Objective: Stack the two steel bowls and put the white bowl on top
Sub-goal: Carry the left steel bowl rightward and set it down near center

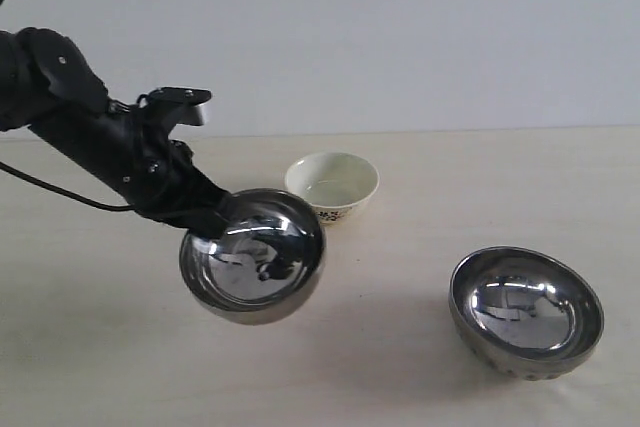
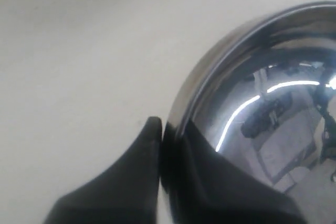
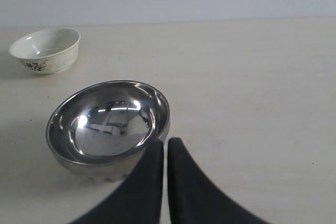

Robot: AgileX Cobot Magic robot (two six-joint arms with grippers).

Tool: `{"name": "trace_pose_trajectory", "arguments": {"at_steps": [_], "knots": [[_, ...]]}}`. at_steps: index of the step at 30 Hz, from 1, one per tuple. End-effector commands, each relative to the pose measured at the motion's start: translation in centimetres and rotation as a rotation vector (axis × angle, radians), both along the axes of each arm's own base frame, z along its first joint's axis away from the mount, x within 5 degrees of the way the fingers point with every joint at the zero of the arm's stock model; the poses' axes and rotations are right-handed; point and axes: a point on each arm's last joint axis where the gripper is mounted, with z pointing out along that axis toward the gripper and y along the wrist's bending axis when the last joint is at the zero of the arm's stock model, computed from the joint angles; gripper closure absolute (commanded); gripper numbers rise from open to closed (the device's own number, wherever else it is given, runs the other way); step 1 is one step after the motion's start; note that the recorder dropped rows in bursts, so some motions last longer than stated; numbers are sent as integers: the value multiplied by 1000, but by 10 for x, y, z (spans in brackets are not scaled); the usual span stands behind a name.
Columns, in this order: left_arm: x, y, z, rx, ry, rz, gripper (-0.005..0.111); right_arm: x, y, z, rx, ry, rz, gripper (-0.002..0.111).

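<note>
- Exterior view: my left fingers (image 1: 212, 215) clamp the rim of the held steel bowl (image 1: 252, 257), which is tilted with its opening towards the camera. The white bowl (image 1: 333, 185) stands on the desk (image 1: 400, 387) just behind it. The other steel bowl (image 1: 527, 309) sits upright, well apart to the right.
- Left wrist view: one finger lies outside the rim and one inside.
- Right wrist view: my right fingers (image 3: 159, 153) are almost together and hold nothing. They are well short of the other steel bowl, and the white bowl is beyond it.
</note>
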Motion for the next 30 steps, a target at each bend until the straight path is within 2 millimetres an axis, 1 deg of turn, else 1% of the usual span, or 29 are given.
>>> {"name": "trace_pose_trajectory", "arguments": {"at_steps": [1, 3, 5, 7, 11, 13, 15, 18, 24, 30], "knots": [[-12, -32, 8, -46, -18, -60, 103, 0, 0, 1, -2, -11, -3, 108], [-17, -46, 8, -60, -32, -76, 103, 0, 0, 1, -2, -11, -3, 108], [-19, -56, 3, -57, -44, -92, 103, 0, 0, 1, -2, -11, -3, 108], [-19, -61, -5, -46, -42, -100, 103, 0, 0, 1, -2, -11, -3, 108], [-15, -63, -23, -36, -9, -79, 103, 0, 0, 1, -2, -11, -3, 108], [-14, -66, -32, -63, 22, -48, 103, 0, 0, 1, -2, -11, -3, 108], [-13, -70, -38, -94, 31, -55, 103, 0, 0, 1, -2, -11, -3, 108], [-12, -74, -42, -137, 24, -61, 103, 0, 0, 1, -2, -11, -3, 108], [-6, -72, -51, -113, -9, -40, 103, 0, 0, 1, -2, -11, -3, 108], [-3, -70, -49, -84, -13, -23, 103, 0, 0, 1, -2, -11, -3, 108]]}}
